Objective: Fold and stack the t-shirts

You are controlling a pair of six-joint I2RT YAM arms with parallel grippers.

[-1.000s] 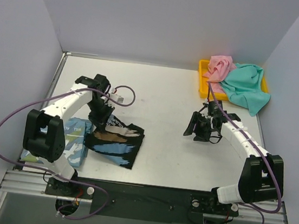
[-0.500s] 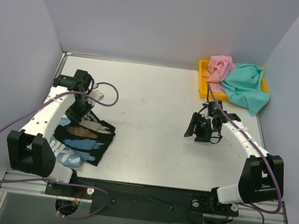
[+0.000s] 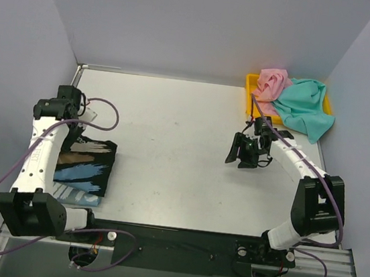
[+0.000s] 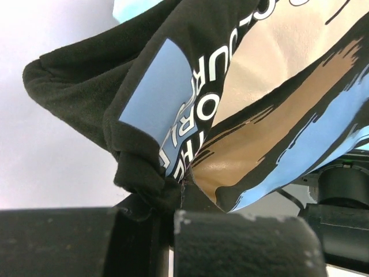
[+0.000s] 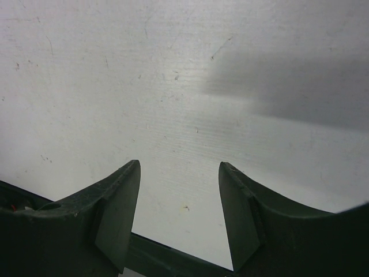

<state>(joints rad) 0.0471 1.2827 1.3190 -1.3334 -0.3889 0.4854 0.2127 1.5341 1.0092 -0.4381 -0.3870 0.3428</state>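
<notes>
The folded black t-shirt (image 3: 86, 165) with white lettering and tan and blue print lies at the table's near left, on top of the light blue t-shirt (image 3: 78, 197). My left gripper (image 3: 77, 137) is shut on the black shirt's far edge, seen bunched between its jaws in the left wrist view (image 4: 144, 179). The pink t-shirt (image 3: 271, 82) and the teal t-shirt (image 3: 303, 107) lie crumpled in and over the yellow tray (image 3: 251, 92) at the far right. My right gripper (image 3: 238, 160) is open and empty above bare table (image 5: 184, 115).
Grey walls close in the table on the left, back and right. The left arm's purple cable (image 3: 103, 114) loops over the table's left side. The table's left edge (image 3: 68, 97) runs right beside the left gripper.
My left gripper has dragged the black t-shirt leftward across the table onto the light blue one. My right gripper has shifted slightly toward the back.
</notes>
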